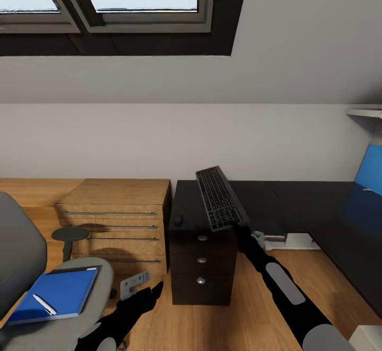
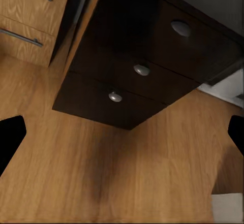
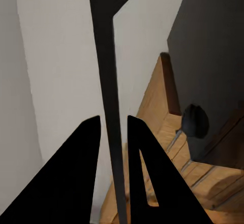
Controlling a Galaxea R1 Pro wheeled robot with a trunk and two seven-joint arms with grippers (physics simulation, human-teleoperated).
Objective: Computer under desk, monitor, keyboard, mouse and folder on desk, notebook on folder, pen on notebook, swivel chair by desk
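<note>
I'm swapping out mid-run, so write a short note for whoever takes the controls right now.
Right gripper: shut on the keyboard, held tilted above the desk.
Left gripper: open, holding nothing, low over the floor by the drawer unit.
Mouse: already on the desk, left end.
Chair: at left, carrying the blue folder with the pen on top.
Left: set the keyboard down, move the folder and pen to the desk, place the chair. The computer needs locating.
</note>
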